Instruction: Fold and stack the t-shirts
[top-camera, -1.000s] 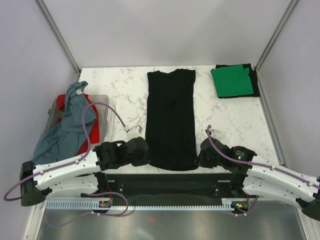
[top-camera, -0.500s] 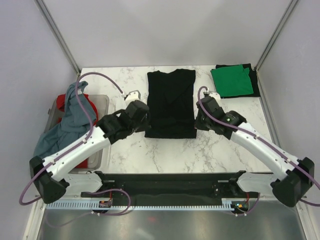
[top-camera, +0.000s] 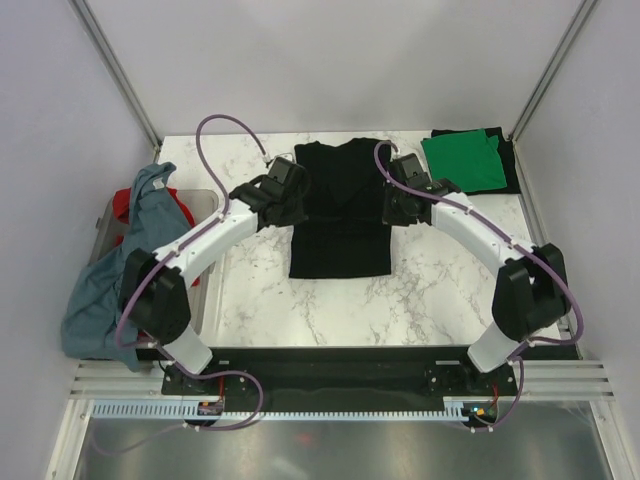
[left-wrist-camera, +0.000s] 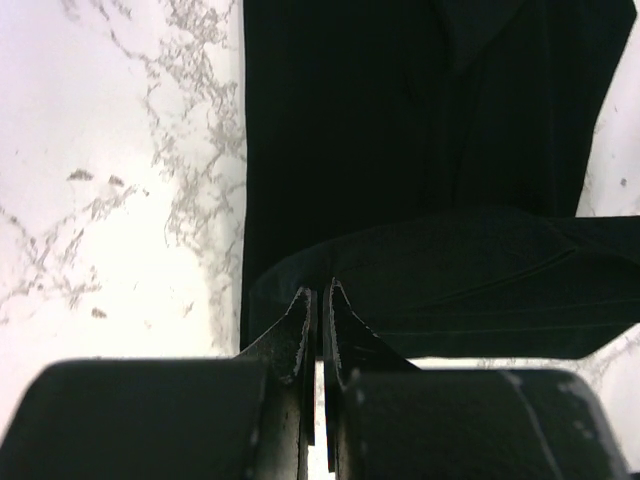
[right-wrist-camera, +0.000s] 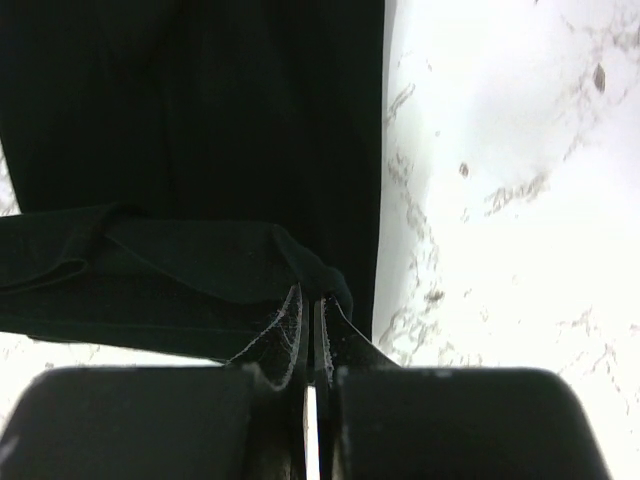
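Note:
A black t-shirt (top-camera: 340, 250) lies in the middle of the marble table, its near part being doubled back over its far part. My left gripper (top-camera: 296, 207) is shut on the raised hem's left corner, and my right gripper (top-camera: 391, 207) is shut on the right corner. In the left wrist view the pinched hem (left-wrist-camera: 460, 290) hangs above the flat shirt (left-wrist-camera: 420, 120), with the gripper (left-wrist-camera: 320, 292) closed on it. The right wrist view shows the same: gripper (right-wrist-camera: 312, 297) closed on bunched black cloth (right-wrist-camera: 190, 260). A folded green t-shirt (top-camera: 462, 162) rests on a folded black one (top-camera: 510, 172) at the far right.
A translucent bin (top-camera: 206, 225) stands at the table's left edge. A grey-blue shirt (top-camera: 110, 285) drapes over its side and a red one (top-camera: 122, 205) lies inside. Bare marble (top-camera: 450, 290) shows at the near right. Purple cables arch above both arms.
Both arms have swung from the near edge toward the far side, carrying the black shirt's near hem with them. The shirt now is partly doubled over, about two-thirds as long.

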